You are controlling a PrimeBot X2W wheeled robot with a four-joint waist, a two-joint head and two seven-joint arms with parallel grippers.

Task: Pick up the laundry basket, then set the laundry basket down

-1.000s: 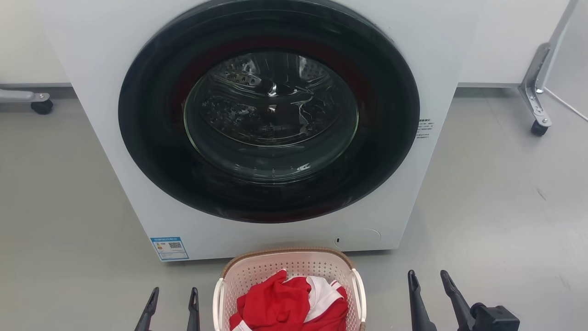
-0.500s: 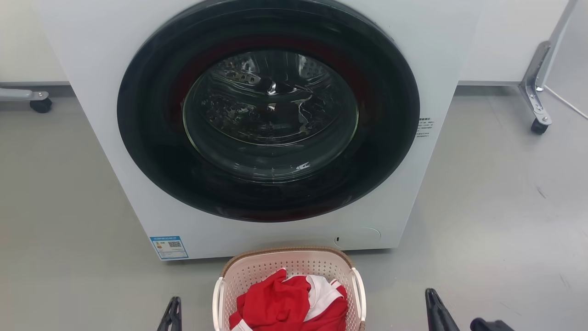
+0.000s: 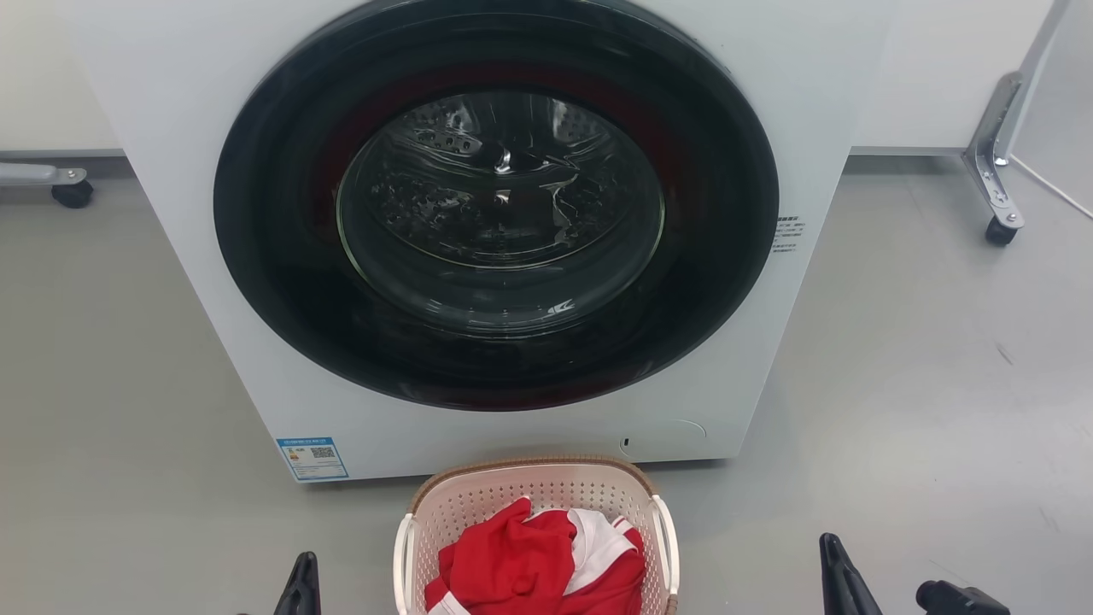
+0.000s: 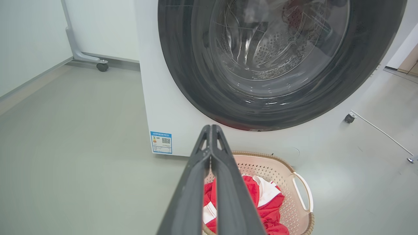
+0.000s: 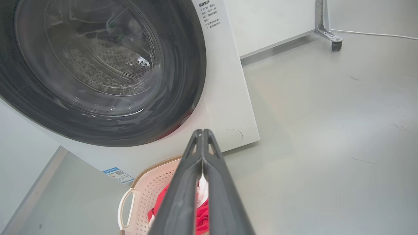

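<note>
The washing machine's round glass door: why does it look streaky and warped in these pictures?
Head view: the dark-rimmed round glass door catches small white glints; light is even, shadows soft. Left wrist view: the wide lens stretches it and slants the white box-shaped washer. Right wrist view: same slant, glints again.

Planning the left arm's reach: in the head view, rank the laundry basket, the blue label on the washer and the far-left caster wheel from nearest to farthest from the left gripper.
From the left gripper:
1. The laundry basket, just to its right.
2. The blue label, ahead, low left on the washer.
3. The caster wheel, far back on the left.
</note>
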